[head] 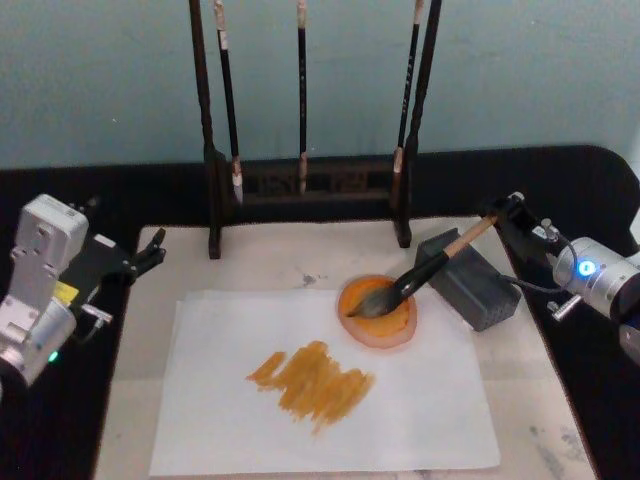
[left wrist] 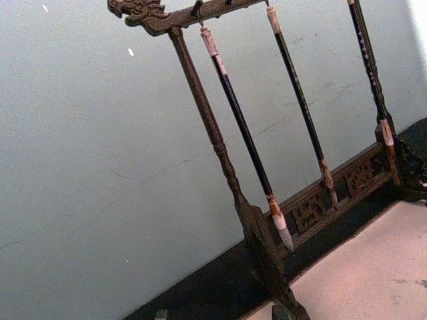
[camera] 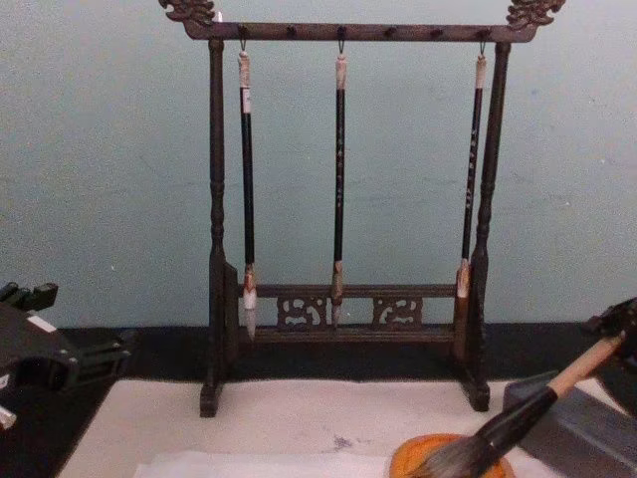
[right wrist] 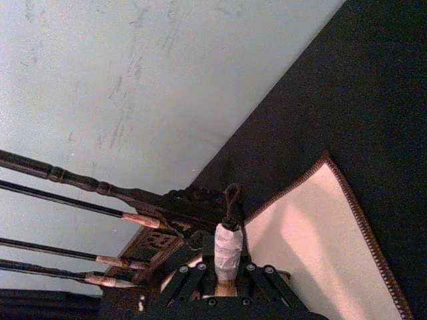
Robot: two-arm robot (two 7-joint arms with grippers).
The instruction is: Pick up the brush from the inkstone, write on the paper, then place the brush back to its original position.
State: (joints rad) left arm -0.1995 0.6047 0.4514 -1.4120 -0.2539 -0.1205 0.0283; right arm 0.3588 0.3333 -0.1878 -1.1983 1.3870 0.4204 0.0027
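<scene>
Now: brush [head: 420, 275] tip down in the inkstone [head: 385, 338], right gripper [head: 497, 218] on its top end

On the right of the scene the brush lies at a slant. Its bushy grey bristles rest in the round orange inkstone, and its black-and-tan handle rises toward the far right, crossing above the far left corner of the dark grey block [head: 480, 292]. Whether the handle touches the block cannot be told. The right gripper is clamped on the brush at the upper end of the handle. In the right wrist view the whitish cap and its dark cord loop stick out between the closed fingers.

The inkstone sits on the far right part of the paper [head: 420, 400], straddling the sheet's far edge, with the block just beside it to the right. The paper lies flat on the cream mat [head: 250, 262]. Broad orange-brown strokes [head: 312, 382] cover the middle of the sheet, near and left of the inkstone and apart from it.

The left gripper [head: 155, 250] is parked at the mat's far left corner, well apart from the brush — its fingers stand apart and hold nothing.

Along the far edge of the mat stands a wooden rack [camera: 214, 199], and three thin dark brushes [camera: 339, 169] hang from its top bar. A black cloth [head: 100, 190] lies under the mat, and a pale blue-green wall [camera: 100, 149] rises behind
</scene>
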